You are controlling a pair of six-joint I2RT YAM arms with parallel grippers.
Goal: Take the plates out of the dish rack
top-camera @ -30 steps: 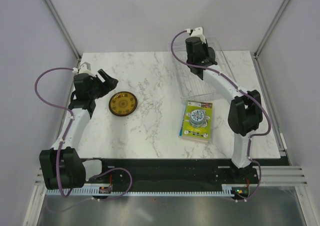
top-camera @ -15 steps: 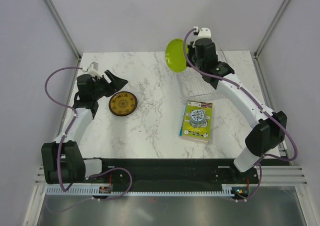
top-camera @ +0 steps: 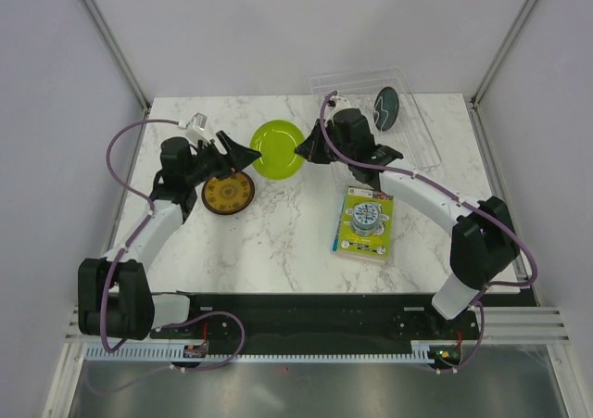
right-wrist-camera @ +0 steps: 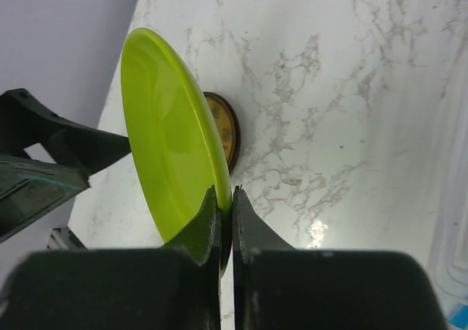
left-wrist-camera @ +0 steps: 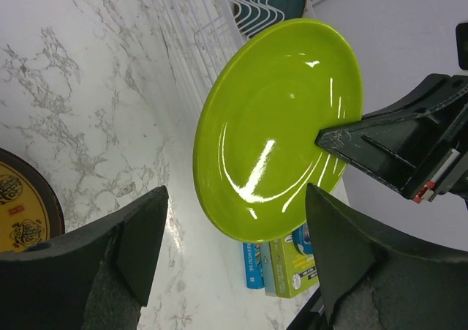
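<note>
- The left end effector (top-camera: 243, 154), centre-left of the top view, has its jaws spread wide and faces the lime green plate, probably ready to receive it.
- The golden-yellow plate (top-camera: 228, 194) lies flat on the tabletop (top-camera: 278, 242) just below it, already unloaded.
- The lime green plate (top-camera: 278, 148) hangs tilted in mid-frame, clear of the rack (its glossy face toward those open jaws).
- The right end effector (top-camera: 304, 149) is clamped on that plate's right rim, an edge grip that leaves the opposite rim free.
- The dish rack (top-camera: 417, 135), upper right, holds the dark teal plate (top-camera: 386, 107) upright, yet to be taken.
</note>
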